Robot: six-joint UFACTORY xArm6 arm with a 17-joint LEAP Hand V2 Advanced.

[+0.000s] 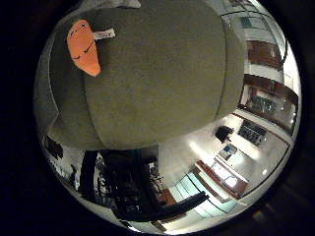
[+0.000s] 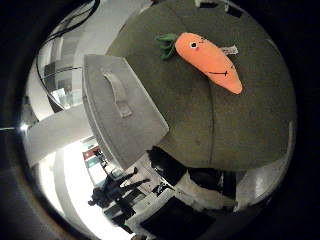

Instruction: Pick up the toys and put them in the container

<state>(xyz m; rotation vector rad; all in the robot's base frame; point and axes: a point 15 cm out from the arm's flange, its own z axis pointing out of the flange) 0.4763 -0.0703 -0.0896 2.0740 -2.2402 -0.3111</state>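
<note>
An orange plush carrot (image 2: 210, 60) with green leaves, a stitched face and a white tag lies flat on a wide olive-grey cushioned seat (image 1: 162, 73). A grey fabric container (image 2: 120, 110) with a strap handle on its side wall stands at the seat's edge, beside the carrot's leafy end and a short gap away from it. I cannot see into the container. My right hand is some way above the seat, and no part of it shows in either view. Nothing lies close to the palm.
Past the seat's rounded edge the pale floor (image 1: 197, 147) drops away. Dark furniture (image 1: 123, 191) stands below the seat, and wood-trimmed cabinets (image 1: 268, 103) line the far wall. A white wall or column (image 2: 55, 130) rises behind the container.
</note>
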